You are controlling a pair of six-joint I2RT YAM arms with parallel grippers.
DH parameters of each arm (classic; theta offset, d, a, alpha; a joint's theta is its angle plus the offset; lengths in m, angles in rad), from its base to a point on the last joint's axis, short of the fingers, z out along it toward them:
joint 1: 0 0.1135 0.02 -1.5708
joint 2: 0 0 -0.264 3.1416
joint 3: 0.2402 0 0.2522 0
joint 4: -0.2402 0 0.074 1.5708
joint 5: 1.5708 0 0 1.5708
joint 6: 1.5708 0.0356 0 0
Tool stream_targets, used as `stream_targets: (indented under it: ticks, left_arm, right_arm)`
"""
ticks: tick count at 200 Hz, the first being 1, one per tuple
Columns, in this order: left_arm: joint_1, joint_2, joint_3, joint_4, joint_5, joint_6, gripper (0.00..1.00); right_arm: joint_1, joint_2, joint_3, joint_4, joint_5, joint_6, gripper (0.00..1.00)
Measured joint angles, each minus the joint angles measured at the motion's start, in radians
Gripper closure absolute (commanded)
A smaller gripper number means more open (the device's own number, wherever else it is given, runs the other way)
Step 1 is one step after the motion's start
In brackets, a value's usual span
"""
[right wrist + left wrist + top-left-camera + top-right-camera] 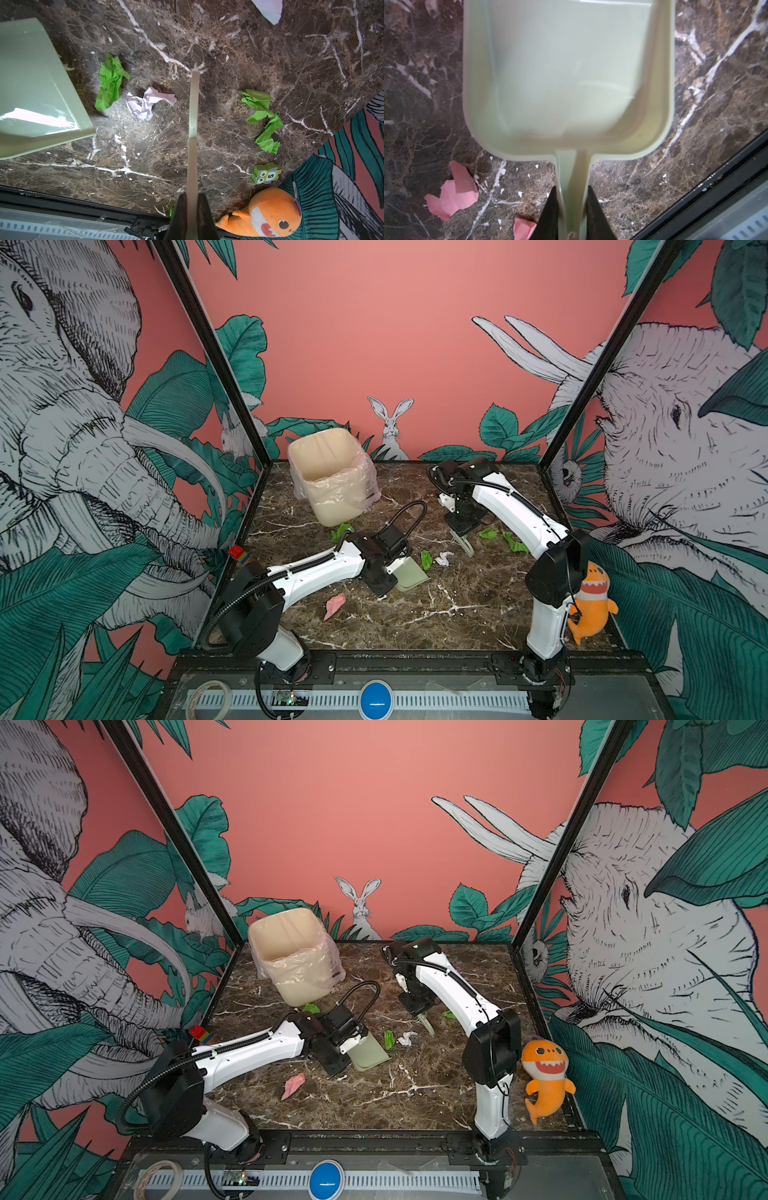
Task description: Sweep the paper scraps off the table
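Note:
My left gripper [390, 568] [572, 189] is shut on the handle of a pale green dustpan [411, 573] [566, 72], whose pan rests on the table [457, 614]. My right gripper [459, 529] [192, 195] is shut on a thin pale brush [466, 542] [193, 124] that points down at the table. Between the dustpan and the brush lie paper scraps: a green one [426, 560] [111, 81] and a white one [444, 558] [147, 102]. More green scraps [515, 543] [262, 118] lie on the brush's other side. A pink scrap [334, 605] [454, 193] lies near the left arm.
A beige bin [336, 506] with a plastic liner stands tilted at the back left, a green scrap [341, 532] at its foot. An orange plush toy [592, 605] and an owl block [266, 173] sit by the right edge. A coloured block [239, 554] sits at the left edge.

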Motion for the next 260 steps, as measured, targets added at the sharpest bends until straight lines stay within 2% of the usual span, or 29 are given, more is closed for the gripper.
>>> stream_targets:
  ticks: [127,209,260]
  left_arm:
    - [-0.010,0.040,-0.025,0.066,-0.026,0.055,0.89]
    - [-0.010,0.059,-0.029,0.085,-0.027,0.065,0.89]
    - [-0.010,0.060,-0.029,0.091,-0.027,0.069,0.89]
  right_arm:
    - [0.012,0.005,-0.050,0.042,-0.036,0.027,1.00]
    - [0.076,0.042,-0.038,0.054,-0.067,0.045,1.00]
    - [0.121,0.050,-0.005,0.057,-0.125,0.060,1.00]
